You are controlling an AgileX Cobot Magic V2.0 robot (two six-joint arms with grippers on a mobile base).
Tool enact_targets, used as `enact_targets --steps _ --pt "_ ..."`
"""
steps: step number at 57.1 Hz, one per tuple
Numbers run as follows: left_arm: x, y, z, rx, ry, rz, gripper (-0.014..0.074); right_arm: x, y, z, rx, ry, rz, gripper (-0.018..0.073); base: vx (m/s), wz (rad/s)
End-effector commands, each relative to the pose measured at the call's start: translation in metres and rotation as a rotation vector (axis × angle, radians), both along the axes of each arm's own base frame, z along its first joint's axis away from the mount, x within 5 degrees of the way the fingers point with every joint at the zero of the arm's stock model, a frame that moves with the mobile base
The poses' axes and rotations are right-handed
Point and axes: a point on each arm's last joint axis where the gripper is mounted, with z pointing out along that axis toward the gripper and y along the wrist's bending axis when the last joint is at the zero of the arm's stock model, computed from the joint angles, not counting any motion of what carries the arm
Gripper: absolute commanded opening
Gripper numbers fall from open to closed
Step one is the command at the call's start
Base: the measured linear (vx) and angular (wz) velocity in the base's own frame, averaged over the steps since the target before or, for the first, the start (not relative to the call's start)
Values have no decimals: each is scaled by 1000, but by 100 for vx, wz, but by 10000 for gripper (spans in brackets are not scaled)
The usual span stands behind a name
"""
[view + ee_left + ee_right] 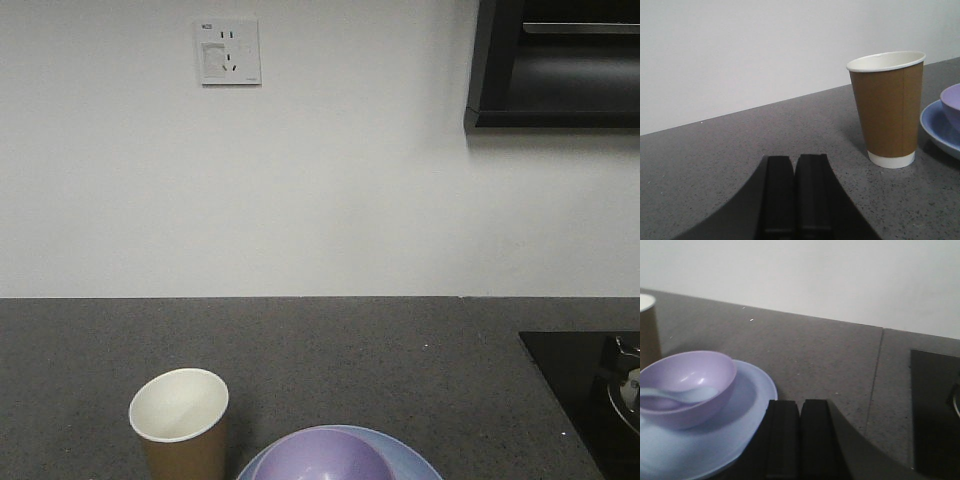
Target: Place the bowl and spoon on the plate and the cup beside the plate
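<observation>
1. The left gripper (795, 192) has its two black fingers pressed together with nothing between them, low over the grey counter (715, 165).
2. Ahead of it and off to its right stands the cup (886, 107), upright and apart from the fingers; this arm is the nearer one to it.
3. Just past the cup's far side lies the plate (939, 125); whether the two touch I cannot tell.
4. The right gripper (800, 437) is likewise closed and empty, its tips well above the counter, to the right of the plate.
5. Ahead and to its left the bowl (687, 385) sits on the plate, the spoon (677, 396) inside it with its handle running leftward.
6. Judged from this, everything is placed; any remaining move is a pull-back.
</observation>
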Motion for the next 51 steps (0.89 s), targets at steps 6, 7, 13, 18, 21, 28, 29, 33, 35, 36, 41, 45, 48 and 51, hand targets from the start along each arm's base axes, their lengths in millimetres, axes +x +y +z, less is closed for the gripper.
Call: enact_targets --steps 6,7,13,18,21,28,29,33,35,36,41,45,48,51 --pt "-3 1 17 -29 -117 1 -6 -5 -14 -11 77 -153 -161 -9 0 0" --pt "-3 1 17 -29 -117 1 -6 -6 -15 -18 81 -160 -173 -9 0 0" --pt "-3 1 17 -29 -117 1 -6 -12 -18 -47 111 -179 -212 -9 0 0" --pt "-3 1 17 -29 -117 1 -6 -17 -19 -71 139 -201 -223 -9 0 0" --pt "-3 1 17 -29 -117 1 -6 -20 -20 -77 138 -198 -225 -9 0 0" --pt "-3 1 17 -29 -117 1 -6 -24 -20 -76 119 -221 -229 -9 0 0" --pt "-3 1 17 -29 -117 1 -6 -23 -20 -75 118 -225 -232 -9 0 0" --pt "-3 1 17 -29 -117 1 -6 -23 -21 -74 128 -239 -251 -9 0 0" --pt "-3 1 17 -29 -117 1 -6 -23 -22 -73 136 -246 -262 -9 0 0" --pt "-3 1 17 -29 -117 1 -6 -23 -22 -72 143 -253 -269 -9 0 0" --pt "-3 1 17 -29 -117 1 -6 -23 -24 -72 178 -260 -294 -9 0 0" --pt "-3 1 17 -29 -117 1 -6 -23 -24 -72 185 -260 -302 -9 0 0" --pt "-3 1 17 -29 -117 1 -6 -23 -24 -72 183 -260 -302 -9 0 0" --pt "-3 1 17 -29 -117 1 -6 -23 -24 -72 182 -260 -302 -9 0 0"
